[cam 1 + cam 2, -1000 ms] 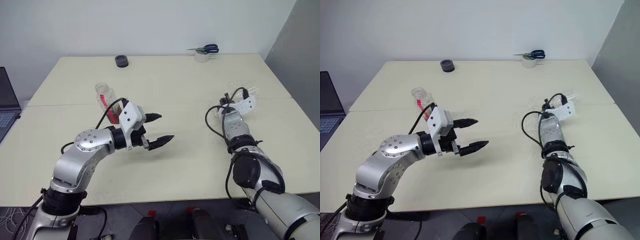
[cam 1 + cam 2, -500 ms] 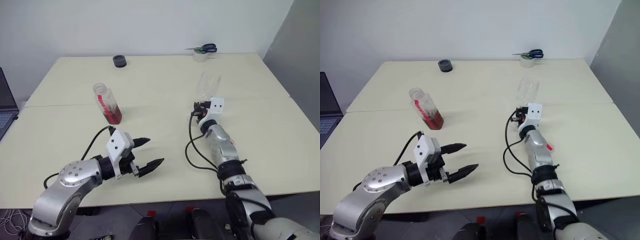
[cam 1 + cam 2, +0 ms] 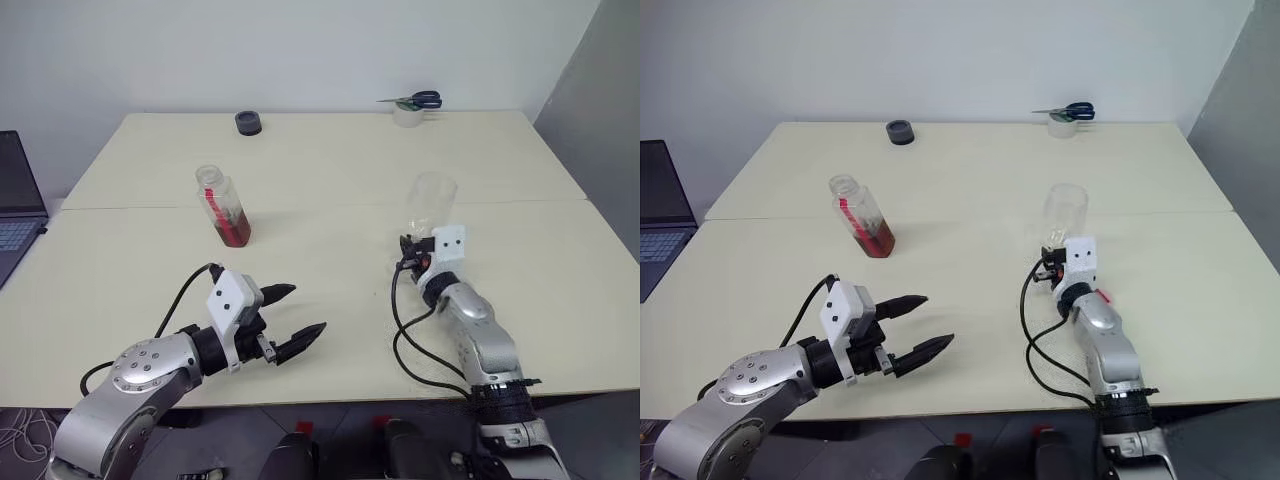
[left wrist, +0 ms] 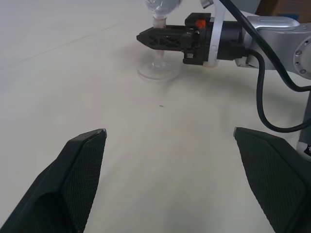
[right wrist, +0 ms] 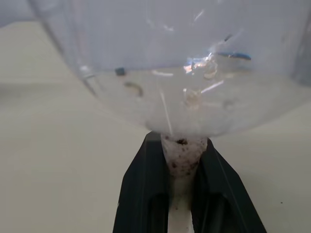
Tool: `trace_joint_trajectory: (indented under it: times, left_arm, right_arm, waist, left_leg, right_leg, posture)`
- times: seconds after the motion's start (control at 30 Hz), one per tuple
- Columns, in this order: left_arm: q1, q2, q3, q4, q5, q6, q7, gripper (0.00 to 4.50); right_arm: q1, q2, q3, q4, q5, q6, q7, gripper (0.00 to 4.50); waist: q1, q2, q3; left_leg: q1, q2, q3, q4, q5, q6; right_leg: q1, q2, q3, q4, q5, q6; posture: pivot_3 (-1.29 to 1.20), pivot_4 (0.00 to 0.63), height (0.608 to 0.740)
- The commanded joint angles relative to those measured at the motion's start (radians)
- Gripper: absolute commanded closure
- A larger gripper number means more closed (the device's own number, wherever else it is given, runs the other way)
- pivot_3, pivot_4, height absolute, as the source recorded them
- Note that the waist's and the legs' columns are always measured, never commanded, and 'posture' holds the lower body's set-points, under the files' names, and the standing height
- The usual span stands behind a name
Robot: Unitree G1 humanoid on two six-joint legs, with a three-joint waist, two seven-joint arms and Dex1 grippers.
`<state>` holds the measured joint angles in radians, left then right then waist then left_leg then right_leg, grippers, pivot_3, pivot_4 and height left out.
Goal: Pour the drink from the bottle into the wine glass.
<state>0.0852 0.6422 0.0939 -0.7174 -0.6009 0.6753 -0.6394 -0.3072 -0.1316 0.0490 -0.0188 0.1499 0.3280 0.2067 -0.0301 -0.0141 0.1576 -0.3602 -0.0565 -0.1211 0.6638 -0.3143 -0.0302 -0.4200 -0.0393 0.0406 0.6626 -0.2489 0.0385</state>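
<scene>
My right gripper [image 5: 182,167] is clamped on the stem of the wine glass [image 3: 430,205], just under the bowl. The glass is held upright with its foot close to the table [image 3: 330,160], right of centre in the head views. The bowl looks empty.

My left gripper [image 3: 288,322] hangs with its fingers spread wide and nothing between them, at lower left of the head views, just above the near table edge.

The bottle [image 3: 224,206] stands at upper left of centre, uncapped as far as I can tell, leaning slightly. The drink [image 3: 234,229] fills only its lower part. Its long axis is near vertical.

Key relation: the bottle lies up-frame and a little left of my left gripper, clearly apart from it, whereas the right gripper is well off across the table and occupied. So the left arm is the nearer, free one, and I judge it the one to fetch the bottle.

Pose: left forearm comes in low from the lower-left corner, fingers pointing right and roughly level, toward the glass rather than the bottle. It would need to swing up-frame to meet the bottle's side. Right forearm runs up from the lower right, gripper about level at stem height.

Also present: a laptop [image 3: 15,200] at the left edge.
</scene>
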Motion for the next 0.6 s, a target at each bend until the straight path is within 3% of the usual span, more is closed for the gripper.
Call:
trace_joint_trajectory:
  times: [0.03, 0.33, 0.47, 0.6]
  left_arm:
    - [-0.005, 0.01, 0.009, -0.052, -0.041, 0.014, -0.001, 0.0]
    - [-0.008, 0.066, 0.038, -0.047, -0.123, 0.056, -0.027, 0.0]
    - [-0.031, 0.014, 0.051, -0.024, -0.102, 0.041, 0.054, 0.0]
    - [-0.014, -0.032, 0.129, -0.03, -0.108, 0.07, 0.167, 0.0]
  right_arm:
    - [0.062, -0.028, 0.064, -0.023, -0.024, 0.072, 0.049, 4.27]
    - [0.064, -0.06, 0.127, -0.037, -0.07, -0.011, 0.118, 4.27]
    - [-0.061, 0.031, 0.145, 0.154, -0.109, -0.223, 0.098, 4.27]
    - [-0.287, 0.146, 0.135, 0.512, -0.147, -0.445, 0.075, 4.27]
  waist:
    - [0.0, 0.0, 0.0]
    - [0.0, -0.001, -0.001]
    - [-0.016, -0.002, -0.001]
    - [-0.034, -0.002, 0.0]
  left_leg:
    - [0.0, 0.0, 0.0, 0.0, 0.0, 0.0]
    - [0.001, 0.001, 0.001, -0.001, 0.0, 0.0]
    - [0.004, 0.002, 0.003, -0.001, 0.0, 0.0]
    - [0.008, 0.011, 0.012, -0.002, 0.0, -0.001]
  right_leg:
    - [0.0, 0.0, 0.0, 0.0, 0.0, 0.0]
    - [0.0, 0.001, 0.0, 0.0, 0.0, 0.0]
    - [0.001, 0.002, 0.002, 0.0, 0.0, 0.0]
    - [0.0, 0.009, 0.004, 0.001, 0.004, -0.007]
  posture:
    - [0.0, 0.15, 0.74]
    - [0.0, 0.15, 0.74]
    - [0.0, 0.15, 0.74]
    - [0.0, 0.15, 0.74]
